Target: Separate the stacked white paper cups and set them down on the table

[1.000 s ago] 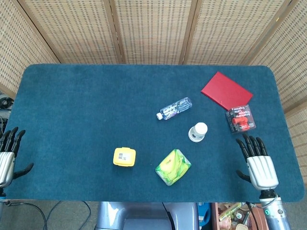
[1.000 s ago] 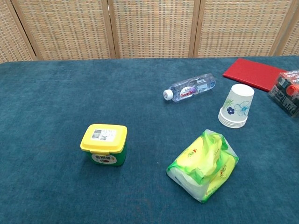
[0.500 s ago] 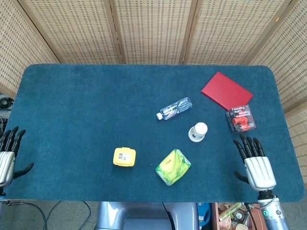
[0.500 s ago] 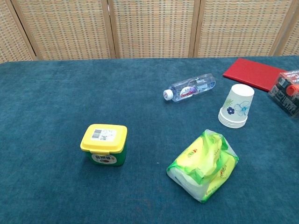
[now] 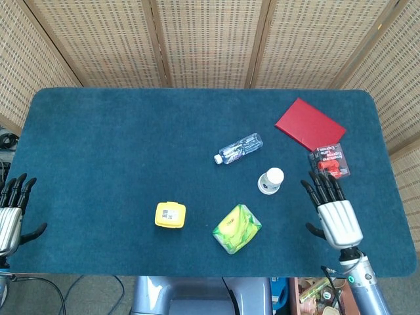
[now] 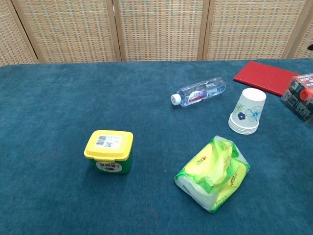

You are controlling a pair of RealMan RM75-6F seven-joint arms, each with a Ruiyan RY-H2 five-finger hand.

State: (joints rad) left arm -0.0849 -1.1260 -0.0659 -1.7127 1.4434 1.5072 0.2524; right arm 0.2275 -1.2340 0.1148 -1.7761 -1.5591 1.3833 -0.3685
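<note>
The stacked white paper cups [image 5: 270, 180] are seen right of centre in the head view, standing mouth-down and nested on the blue table [image 5: 118, 144], with a flower print visible in the chest view; no cup has yet been pulled from the stack. The right hand [image 5: 333, 213] is found at the lower right of the head view, near the cups but apart from them, its fingers spread and nothing held, a placing judged to suit a reach towards the stack. The left hand [image 5: 11, 213] is kept at the far left edge, well apart from everything, fingers likewise spread and empty. Only a dark fingertip of the right hand is shown in the chest view, at the right edge. A lying water bottle [image 5: 238, 148] is placed just above the cups, a green-and-yellow wet-wipes pack [image 5: 237, 228] below them, a yellow-lidded tub [image 5: 170, 214] at lower centre, and a red book [image 5: 309, 123] and a black-and-red packet [image 5: 329, 162] at the right, so that the stack is hemmed in and a careful approach is judged necessary.
</note>
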